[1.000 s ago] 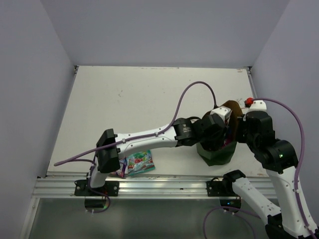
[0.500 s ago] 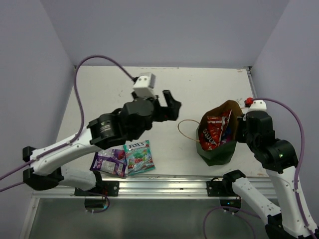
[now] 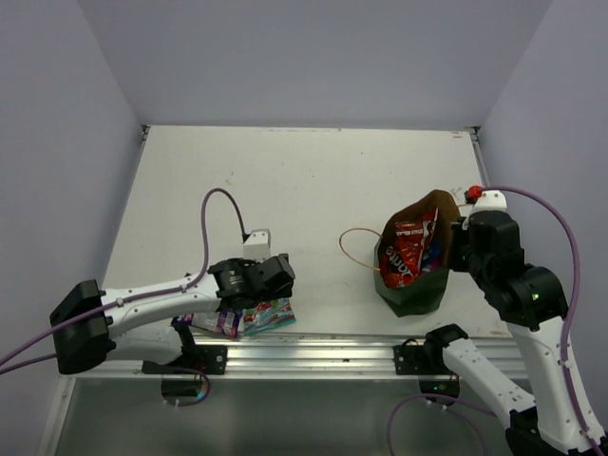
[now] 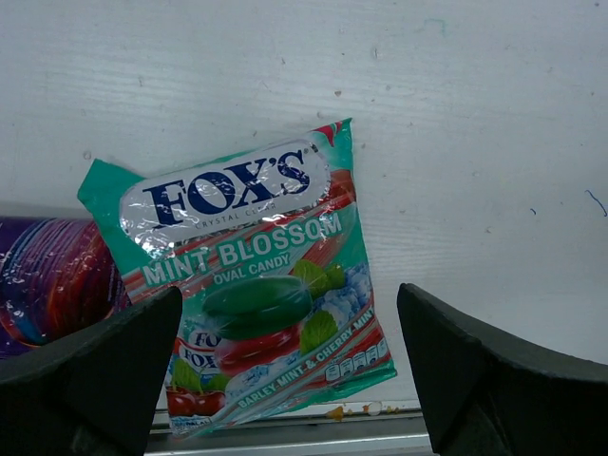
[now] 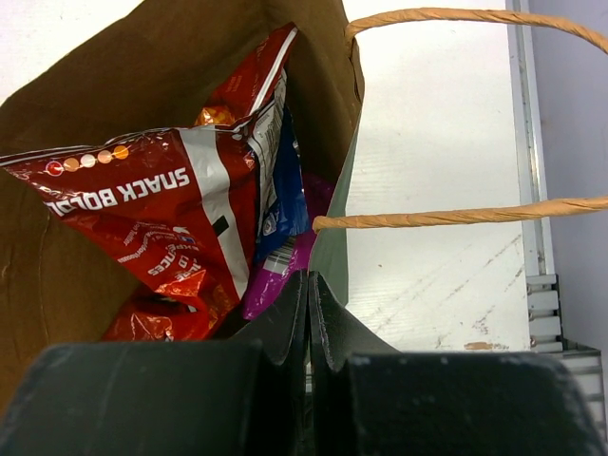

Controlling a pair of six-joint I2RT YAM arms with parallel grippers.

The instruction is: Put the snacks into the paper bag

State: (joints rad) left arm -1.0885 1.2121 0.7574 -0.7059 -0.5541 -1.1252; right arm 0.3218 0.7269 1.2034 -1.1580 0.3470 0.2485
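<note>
The white table (image 3: pixel 285 180) carries everything, and the largest thing on it is the paper bag (image 3: pixel 414 296), which stands upright near the right front edge, dark green outside and brown inside, mouth open to the overhead camera. Its cord handles (image 5: pixel 446 217) hang out to the side. The right gripper (image 5: pixel 309 285) sits at the bag's near rim with its fingers pressed together, and from its own camera it appears to be pinching the bag wall to keep the mouth open. Inside the bag, a large red-orange pack (image 5: pixel 161 218) lies on top, with what looks like a second one behind it, a blue pack (image 5: pixel 290 204) beside it and a magenta pack (image 5: pixel 280 271) lower down. By this showing, most of the task is done. Two packets lie on the table at the left front edge, well apart from the bag. One is the teal candy bag (image 4: pixel 256 275), lying flat and face up. The other is the purple-silver bag (image 4: pixel 47 280), just beside it and touching or slightly overlapping its edge. The left gripper (image 4: pixel 288 294) hangs directly over the teal candy bag with its fingers spread wide on either side, holding nothing. Picking up that packet looks like the step in hand, with the purple-silver one left for after.
</note>
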